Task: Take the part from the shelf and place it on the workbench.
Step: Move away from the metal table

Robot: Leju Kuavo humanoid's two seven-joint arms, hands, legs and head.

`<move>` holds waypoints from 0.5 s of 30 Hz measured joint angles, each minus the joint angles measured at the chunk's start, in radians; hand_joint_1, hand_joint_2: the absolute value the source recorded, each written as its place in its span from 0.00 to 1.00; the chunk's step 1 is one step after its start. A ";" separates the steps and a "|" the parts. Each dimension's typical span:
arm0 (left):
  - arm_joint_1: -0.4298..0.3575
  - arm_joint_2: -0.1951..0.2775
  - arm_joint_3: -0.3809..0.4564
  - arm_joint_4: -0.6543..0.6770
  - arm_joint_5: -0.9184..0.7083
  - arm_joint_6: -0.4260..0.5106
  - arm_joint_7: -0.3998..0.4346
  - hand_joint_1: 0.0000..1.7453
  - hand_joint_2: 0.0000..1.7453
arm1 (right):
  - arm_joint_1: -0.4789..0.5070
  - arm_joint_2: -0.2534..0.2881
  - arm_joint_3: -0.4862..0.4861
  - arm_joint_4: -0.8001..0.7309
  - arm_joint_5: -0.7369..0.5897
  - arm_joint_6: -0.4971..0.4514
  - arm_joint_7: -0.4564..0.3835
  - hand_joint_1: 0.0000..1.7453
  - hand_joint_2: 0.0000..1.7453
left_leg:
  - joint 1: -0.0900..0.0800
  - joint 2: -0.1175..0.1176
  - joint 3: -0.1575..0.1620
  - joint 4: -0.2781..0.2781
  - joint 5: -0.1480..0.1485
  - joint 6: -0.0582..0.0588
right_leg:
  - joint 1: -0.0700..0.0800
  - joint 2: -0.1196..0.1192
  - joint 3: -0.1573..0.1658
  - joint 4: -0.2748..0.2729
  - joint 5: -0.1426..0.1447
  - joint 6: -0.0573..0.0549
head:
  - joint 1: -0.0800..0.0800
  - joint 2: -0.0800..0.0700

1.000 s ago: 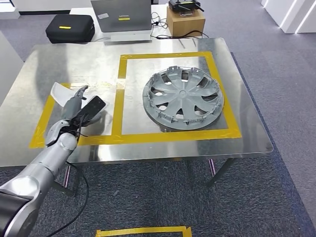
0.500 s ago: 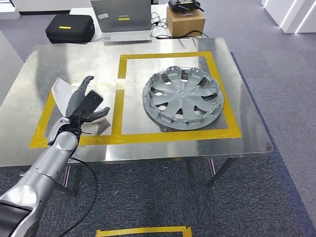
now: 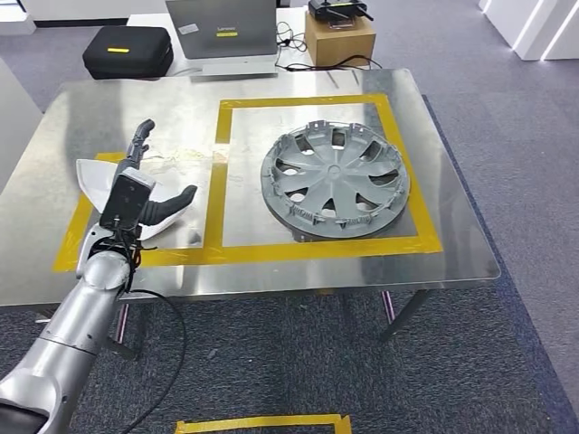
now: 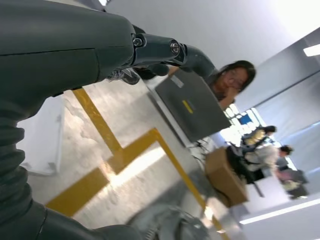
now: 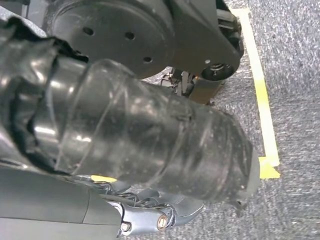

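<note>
A: What's the biggest thing here?

B: The workbench [image 3: 287, 271], a metal-topped table marked with yellow tape [image 3: 218, 176] into a large square and a smaller box to its left. A grey wheel cover [image 3: 335, 178] lies flat inside the large square, spokes up.

A: And the part?

B: The part [image 3: 92, 178] is a white, thin, flat piece lying on the workbench at the left, across the tape of the smaller box. Its long axis seems to run from the table's left edge in toward the middle, but the left hand [image 3: 140, 185] covers its inner end, so I cannot tell which end is which. In the left wrist view the white part [image 4: 39, 135] lies flat on the metal beside the tape.

A: Is the hand holding it?

B: No. The left hand is above the part with fingers [image 3: 142, 136] spread and thumb out toward the wheel cover; nothing is gripped, it is released.

A: The right hand?

B: The right hand [image 5: 143, 135] hangs low over grey carpet, wrapped in clear film; whether its fingers are curled or loose I cannot tell.

A: Any writing?

B: Behind the workbench stand a grey laptop [image 3: 222, 27] with a yellow mark on its lid, a black case [image 3: 127, 50] with a yellow label and a cardboard box [image 3: 339, 38]. Only "Lenovo" on the laptop lid is legible. In the left wrist view a person [image 4: 232, 80] sits behind the laptop.
</note>
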 joint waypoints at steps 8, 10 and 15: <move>0.119 0.066 0.079 -0.216 0.280 -0.110 -0.067 0.00 1.00 | 0.014 0.001 -0.028 0.000 -0.008 -0.004 -0.002 0.00 0.00 | -0.006 -0.001 0.000 0.003 -0.005 0.008 | -0.006 0.000 0.001 -0.001 -0.002 0.007 | 0.000 0.000; 0.137 0.078 0.103 -0.241 0.309 -0.121 -0.073 0.00 1.00 | 0.015 0.002 -0.033 0.000 -0.009 -0.004 -0.002 0.00 0.00 | -0.007 0.000 0.001 0.001 -0.003 0.013 | -0.007 0.002 0.002 -0.005 0.000 0.012 | 0.000 0.000; 0.161 0.091 0.131 -0.277 0.321 -0.127 -0.078 0.00 1.00 | 0.016 0.003 -0.036 -0.001 -0.010 -0.005 -0.003 0.00 0.00 | 0.005 0.014 0.016 -0.026 0.010 0.031 | -0.006 -0.039 -0.071 0.148 -0.095 0.025 | 0.006 0.000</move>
